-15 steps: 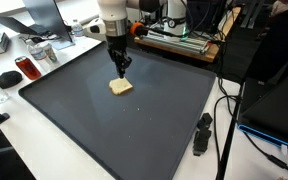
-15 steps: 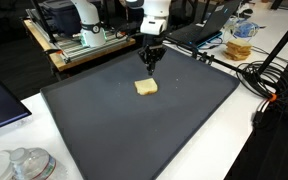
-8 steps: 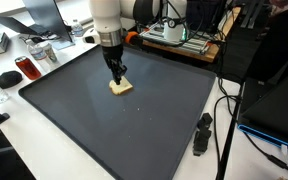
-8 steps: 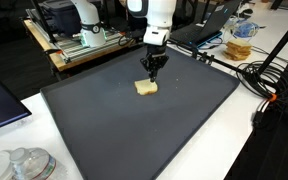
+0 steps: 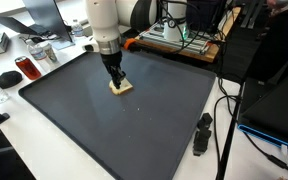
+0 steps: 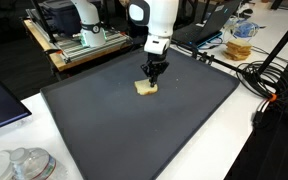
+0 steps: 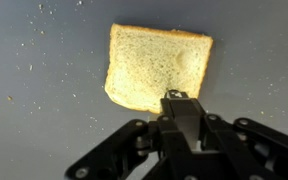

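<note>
Wrist view: the claw (image 7: 181, 105) is partly closed, its fingers a little apart, and touches the near edge of a slice of bread (image 7: 156, 65). The bread lies flat on a dark mat (image 7: 44, 110) speckled with crumbs. In both exterior views the claw (image 5: 116, 83) (image 6: 151, 82) stands upright over the slice (image 5: 121, 87) (image 6: 144, 88), toward the mat's far part. Beyond the mat (image 6: 134, 130), some containers stand on the bench (image 6: 284, 40).
</note>
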You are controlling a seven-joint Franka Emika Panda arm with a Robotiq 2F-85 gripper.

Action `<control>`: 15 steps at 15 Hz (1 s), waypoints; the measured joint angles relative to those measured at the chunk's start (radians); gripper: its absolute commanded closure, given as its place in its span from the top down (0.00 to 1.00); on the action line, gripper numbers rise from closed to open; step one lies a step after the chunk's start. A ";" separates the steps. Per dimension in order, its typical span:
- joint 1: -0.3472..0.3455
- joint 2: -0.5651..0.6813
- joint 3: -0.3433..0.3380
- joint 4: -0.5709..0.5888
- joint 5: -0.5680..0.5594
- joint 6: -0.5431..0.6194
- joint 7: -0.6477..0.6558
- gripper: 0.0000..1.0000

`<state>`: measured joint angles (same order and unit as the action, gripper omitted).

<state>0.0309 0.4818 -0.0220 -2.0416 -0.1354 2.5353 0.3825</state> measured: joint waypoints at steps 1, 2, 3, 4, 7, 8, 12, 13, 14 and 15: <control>0.000 0.008 -0.001 0.003 0.004 0.000 -0.001 0.05; 0.000 0.016 -0.002 0.006 0.008 0.000 -0.003 0.05; 0.000 0.024 -0.003 0.008 0.011 0.000 -0.003 0.05; 0.000 0.032 -0.003 0.012 0.015 0.002 -0.003 0.05; 0.000 0.039 -0.005 0.018 0.035 0.002 -0.008 0.05; -0.001 0.039 -0.006 0.018 0.045 0.002 -0.013 0.05; -0.009 0.039 -0.008 0.015 0.099 0.008 -0.050 0.05; -0.011 0.038 -0.008 0.012 0.113 0.014 -0.060 0.05; -0.013 0.036 -0.008 0.007 0.124 0.022 -0.069 0.05; -0.014 0.034 -0.008 0.001 0.131 0.030 -0.074 0.05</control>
<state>0.0169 0.5161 -0.0297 -2.0402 -0.0048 2.5657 0.3086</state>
